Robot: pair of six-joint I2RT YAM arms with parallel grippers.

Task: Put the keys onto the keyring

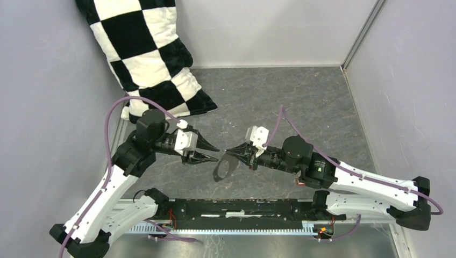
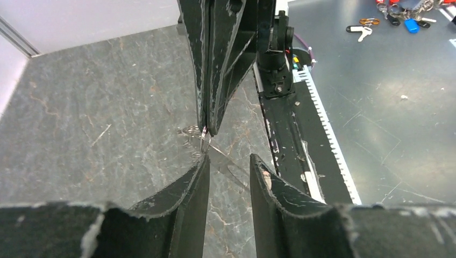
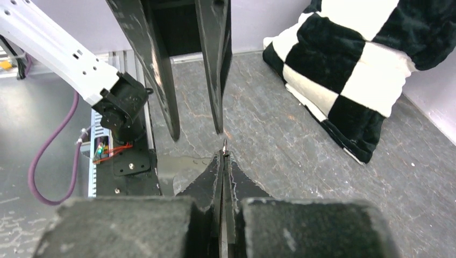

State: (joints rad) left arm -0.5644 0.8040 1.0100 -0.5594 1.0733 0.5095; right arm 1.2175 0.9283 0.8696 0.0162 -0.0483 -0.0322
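Note:
My right gripper is shut on the keyring, a thin grey see-through loop that hangs below its tips above the table. In the left wrist view the right fingertips pinch a small metal ring, and the flat band trails from it. My left gripper is open and empty, tip to tip with the right one; its jaws stand just short of the ring. In the right wrist view my gripper is closed flat on a thin sliver. A blue-headed key shows on the metal surface beyond the rail.
A black-and-white checked cushion leans at the back left. Grey walls close in both sides. The black arm rail runs along the near edge. A small heap of keys and tags lies on the metal surface beyond the rail.

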